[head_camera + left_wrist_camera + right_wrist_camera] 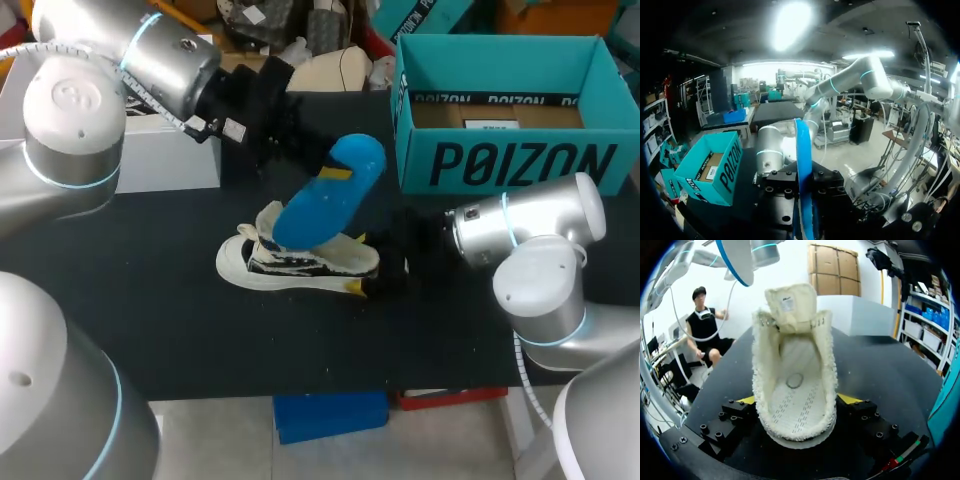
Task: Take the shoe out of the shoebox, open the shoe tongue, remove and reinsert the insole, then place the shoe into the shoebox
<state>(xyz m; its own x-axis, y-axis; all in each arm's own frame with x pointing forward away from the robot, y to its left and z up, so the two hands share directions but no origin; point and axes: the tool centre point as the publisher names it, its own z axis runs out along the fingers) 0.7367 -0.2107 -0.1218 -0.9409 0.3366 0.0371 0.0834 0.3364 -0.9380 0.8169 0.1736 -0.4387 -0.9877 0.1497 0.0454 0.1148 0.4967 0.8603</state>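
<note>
Pinched edge-on in the left gripper (333, 172), the blue insole (325, 200) hung slanted above the shoe (300, 265), whose length ran sideways on the table (150, 300), heel clamped by the right gripper (362, 262). Whether the insole's lower end touched the tongue (788, 302) was hidden. The shoebox (500, 160) stood open, far right.

What the cameras cannot see

Head view: the insole (320, 205) covers the middle of the shoe (300, 270), and the right gripper (362, 263) is lost, black on the black table (150, 300), save two yellow specks. Left wrist view: the insole runs edge-on, lower end cut off; tips of the left gripper (804, 200) out of sight. Right wrist view: the shoe's heel hides most of both tips; the shoebox (948, 395) is a teal sliver at the rim
</note>
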